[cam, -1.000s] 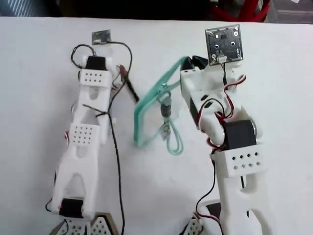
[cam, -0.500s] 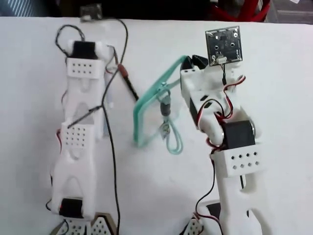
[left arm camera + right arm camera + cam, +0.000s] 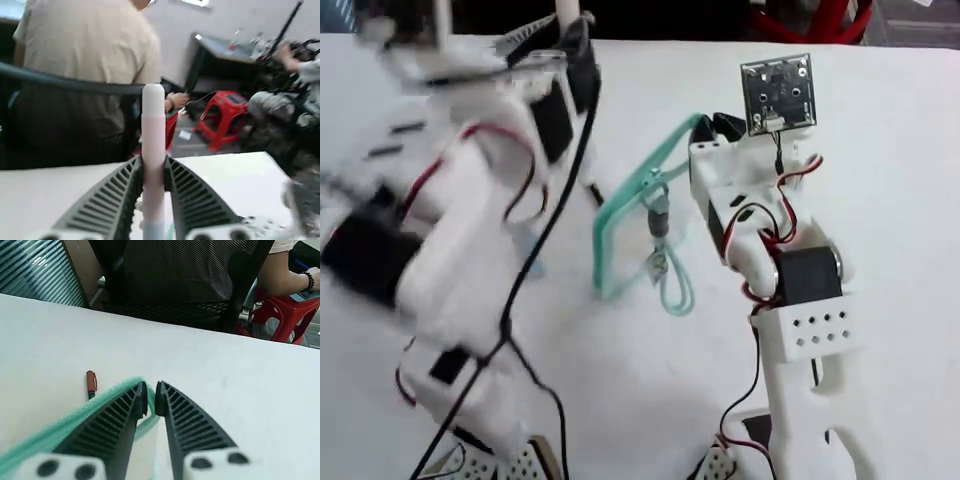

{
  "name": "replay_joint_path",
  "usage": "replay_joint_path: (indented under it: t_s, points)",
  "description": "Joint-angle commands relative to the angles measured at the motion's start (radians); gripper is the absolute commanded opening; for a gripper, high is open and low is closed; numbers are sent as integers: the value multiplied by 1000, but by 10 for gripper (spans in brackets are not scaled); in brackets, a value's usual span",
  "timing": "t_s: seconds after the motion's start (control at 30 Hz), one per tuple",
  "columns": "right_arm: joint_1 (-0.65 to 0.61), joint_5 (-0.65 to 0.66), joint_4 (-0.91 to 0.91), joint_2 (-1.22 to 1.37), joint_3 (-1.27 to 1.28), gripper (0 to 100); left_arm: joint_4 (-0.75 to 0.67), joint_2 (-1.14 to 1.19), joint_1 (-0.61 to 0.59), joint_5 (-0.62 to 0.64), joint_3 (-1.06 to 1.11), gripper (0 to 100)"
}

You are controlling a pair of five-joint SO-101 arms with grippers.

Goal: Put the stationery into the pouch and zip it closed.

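The clear pouch (image 3: 620, 215) with a teal zip edge lies mid-table, its mouth held up at one corner. My right gripper (image 3: 705, 128) is shut on that teal edge (image 3: 75, 425), fingers (image 3: 127, 412) pinched together on it. My left arm is raised high over the table's left side. Its gripper (image 3: 153, 167) is shut on a white and pink pen (image 3: 153, 135) that stands upright between the fingers and pokes up at the far edge (image 3: 567, 12). A dark pen with a brown cap (image 3: 91, 382) lies on the table left of the pouch.
A teal cord loop (image 3: 675, 290) trails from the pouch toward the near side. A black cable (image 3: 535, 270) hangs from the left arm across the table. A pale blue thing (image 3: 525, 245) lies under that arm. The table's far edge (image 3: 660, 42) is close behind both grippers.
My left arm has swung up from lying low over the table and now stands raised and blurred, with the pen in its gripper. The right arm and pouch have not moved.
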Motion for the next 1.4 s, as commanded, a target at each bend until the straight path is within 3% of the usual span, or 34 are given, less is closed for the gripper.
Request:
replay_joint_path:
  t_s: [0.0, 0.13, 0.27, 0.37, 0.63, 0.77, 1.0, 1.13, 1.23, 1.37]
  points:
    - [-7, -2, -1, 10, 12, 30, -34, -194, 130, 5, -25, 24]
    - [-7, 0, -1, 10, 15, 30, 9, -236, 196, 3, -25, 24]
    - [-7, 0, -1, 10, 15, 30, 15, -363, 294, -100, -20, 24]
    - [-7, 0, -15, 10, 17, 30, 14, -470, 341, -109, 11, 24]
    - [-8, 0, -22, 10, 38, 30, 0, -673, 421, -130, 476, 24]
    - [-8, 0, -22, 10, 38, 30, -83, -786, 372, -157, 618, 24]
    - [-12, 0, -22, 12, 38, 30, -259, -940, 364, -152, 1157, 24]
    - [-15, 0, -22, 12, 38, 30, -509, -1264, 360, -160, 1484, 24]
    - [-13, 0, -22, 12, 38, 30, -838, -1471, 358, -224, 1835, 26]
    - [-13, 0, -21, 12, 38, 30, -1263, -1399, 317, -356, 2168, 25]
